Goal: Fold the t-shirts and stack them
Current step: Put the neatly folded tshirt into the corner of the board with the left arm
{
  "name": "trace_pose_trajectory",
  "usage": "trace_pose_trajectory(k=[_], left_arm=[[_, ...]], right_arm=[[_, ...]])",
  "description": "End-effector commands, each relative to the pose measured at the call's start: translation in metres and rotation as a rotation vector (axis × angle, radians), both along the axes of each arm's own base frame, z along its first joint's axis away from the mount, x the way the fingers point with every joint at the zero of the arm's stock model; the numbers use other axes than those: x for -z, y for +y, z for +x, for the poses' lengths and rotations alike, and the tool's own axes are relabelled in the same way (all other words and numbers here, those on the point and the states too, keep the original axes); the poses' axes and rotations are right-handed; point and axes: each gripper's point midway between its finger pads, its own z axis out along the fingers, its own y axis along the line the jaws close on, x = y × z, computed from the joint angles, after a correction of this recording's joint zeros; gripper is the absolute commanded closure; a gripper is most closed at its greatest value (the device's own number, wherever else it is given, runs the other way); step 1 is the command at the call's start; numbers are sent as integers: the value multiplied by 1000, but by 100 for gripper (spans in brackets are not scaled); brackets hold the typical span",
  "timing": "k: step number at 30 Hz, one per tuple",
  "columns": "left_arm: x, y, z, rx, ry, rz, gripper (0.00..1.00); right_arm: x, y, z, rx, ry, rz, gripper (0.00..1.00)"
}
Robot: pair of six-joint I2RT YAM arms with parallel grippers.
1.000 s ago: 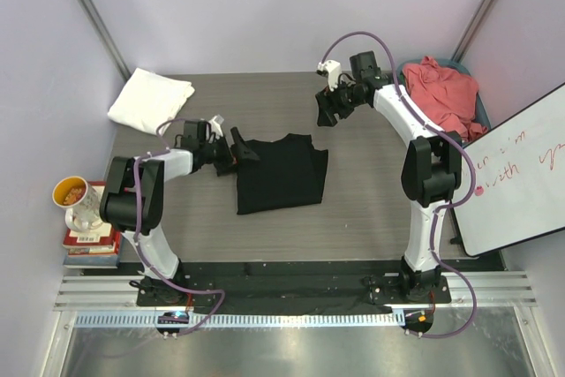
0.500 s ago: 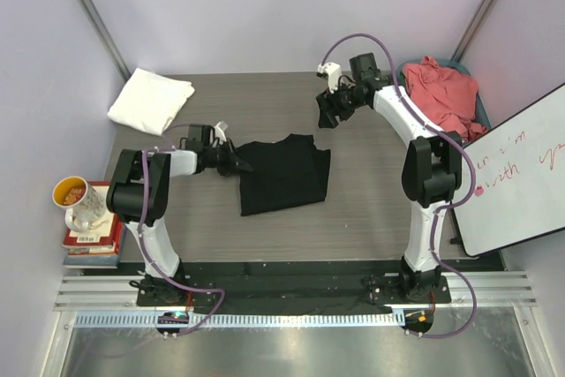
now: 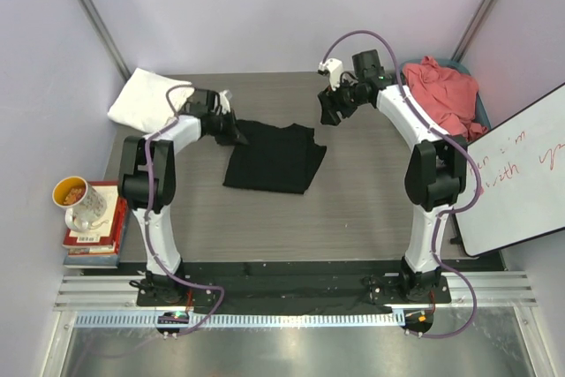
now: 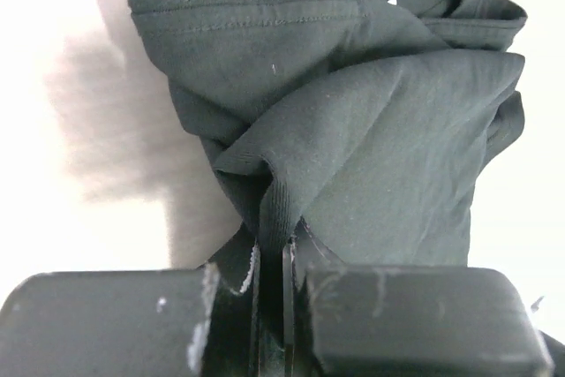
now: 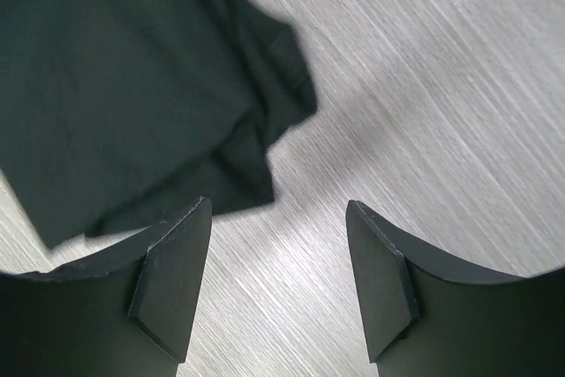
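The folded black t-shirt lies at the table's middle. My left gripper is shut on its far-left corner; the left wrist view shows black cloth bunched and pinched between the jaws, the gripper tight on a fold. A folded white t-shirt rests at the far left corner. The coral-pink t-shirt sits crumpled in a bin at the far right. My right gripper hovers open past the black shirt's far right corner; its wrist view shows the gripper over bare table, beside the shirt's edge.
A blue bin holds the coral shirt. A whiteboard leans at the right edge. A mug stands on books off the table's left side. Grey wood-grain tabletop surrounds the shirt.
My left gripper has shut on the black shirt's left edge and swung it toward the far left. The shirt has shifted and turned with it. The right arm has barely moved.
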Motion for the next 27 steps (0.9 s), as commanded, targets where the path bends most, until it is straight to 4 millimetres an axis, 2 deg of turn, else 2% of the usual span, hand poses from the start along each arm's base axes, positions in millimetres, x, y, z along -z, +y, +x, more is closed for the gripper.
trace_pose_trajectory(k=[1, 2, 3, 5, 6, 8, 9, 13, 14, 15, 16, 18, 19, 23, 27], left_arm=[[-34, 32, 44, 49, -126, 174, 100], [-33, 37, 39, 64, -86, 204, 100], [-42, 40, 54, 70, -123, 224, 100], [-45, 53, 59, 105, -131, 283, 100], [-52, 58, 69, 109, -161, 308, 100], [-52, 72, 73, 149, -167, 371, 100], [-57, 77, 83, 169, -186, 397, 100], [-59, 102, 96, 273, -206, 512, 100], [-56, 114, 98, 309, -208, 566, 100], [-66, 121, 103, 328, -229, 598, 100], [-56, 126, 105, 355, -215, 618, 100], [-60, 144, 110, 423, -234, 707, 100], [-51, 149, 111, 456, -223, 737, 100], [-50, 176, 122, 535, -249, 894, 100], [-64, 200, 136, 562, -291, 1025, 100]], right_arm=[[-54, -3, 4, -10, -152, 4, 32], [-55, -3, 3, -12, -155, 3, 32], [-58, -4, 4, -13, -169, -1, 32], [-61, -5, 3, -12, -176, -4, 33], [-64, -5, 2, -15, -184, -4, 33], [-66, -7, 1, -17, -198, -16, 33], [-68, -8, 1, -18, -203, -17, 33], [-73, -13, -3, -19, -224, -34, 33], [-74, -13, -4, -21, -228, -36, 33], [-74, -14, -4, -20, -230, -38, 33], [-75, -14, -6, -20, -232, -38, 33], [-75, -15, -7, -20, -230, -40, 33], [-75, -15, -7, -20, -230, -40, 33], [-76, -17, -7, -14, -235, -47, 33], [-75, -17, -8, -12, -234, -50, 33]])
